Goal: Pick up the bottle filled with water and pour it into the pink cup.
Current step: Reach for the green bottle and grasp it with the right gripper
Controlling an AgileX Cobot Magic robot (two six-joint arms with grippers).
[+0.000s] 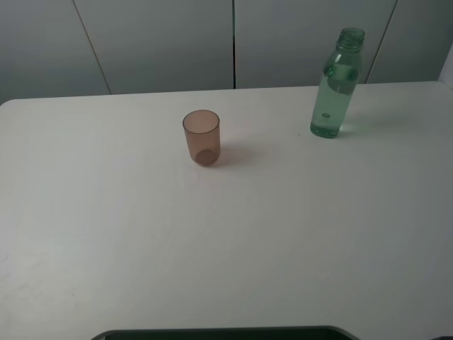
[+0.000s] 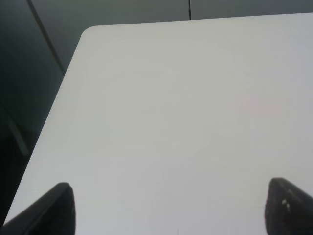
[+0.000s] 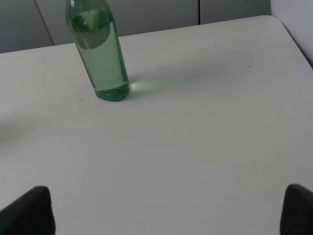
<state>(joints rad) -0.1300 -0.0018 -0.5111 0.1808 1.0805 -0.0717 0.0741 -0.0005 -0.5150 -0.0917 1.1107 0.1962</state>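
We log left claw (image 2: pixel 171 208) and right claw (image 3: pixel 164 210) spread wide, empty. Well ahead of right claw, bottle (image 3: pixel 100 58) stands upright near tabletop (image 3: pixel 195 147) far edge, bare surface between; pink cup (image 1: pixel 202 138) sits toward left claw's side.

No readable txt, label, brand or no. in any view: bottle (image 1: pixel 337 92) upper right, cup (image 1: pixel 202 138) near center & table (image 1: pixel 226 248) all unmarked.
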